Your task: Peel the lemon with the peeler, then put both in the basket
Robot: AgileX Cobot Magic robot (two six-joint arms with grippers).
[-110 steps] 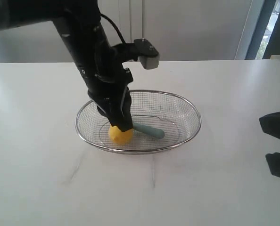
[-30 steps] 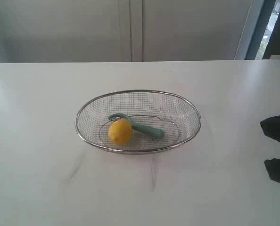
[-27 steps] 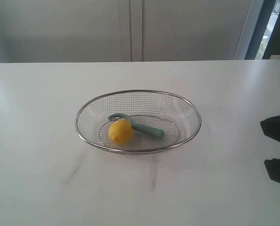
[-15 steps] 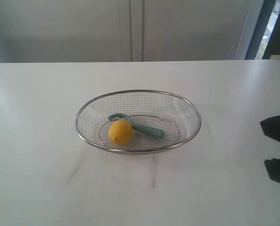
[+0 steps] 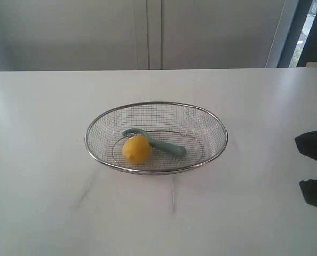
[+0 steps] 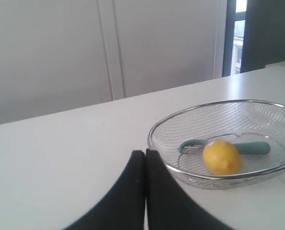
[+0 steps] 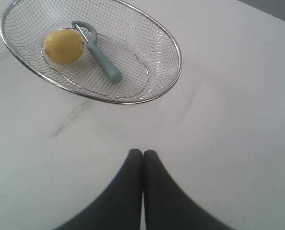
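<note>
The round yellow lemon [image 5: 136,150] and teal-handled metal peeler [image 5: 168,147] lie in the oval wire-mesh basket [image 5: 218,133], handle pointing toward the right hand [image 7: 142,153]. The right hand and the left hand [image 6: 145,153] are both closed and empty

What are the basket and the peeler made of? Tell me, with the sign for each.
The basket looks like metal: fine silver see-through wire mesh, thicker shiny rim. The peeler handle is probably plastic: smooth, matte, pale teal. Its blade may be metal, but is too small to tell.

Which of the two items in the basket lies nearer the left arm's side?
The lemon, the round yellow one, beside the blade head of the peeler; the peeler's teal handle runs off toward the right arm's side.
</note>
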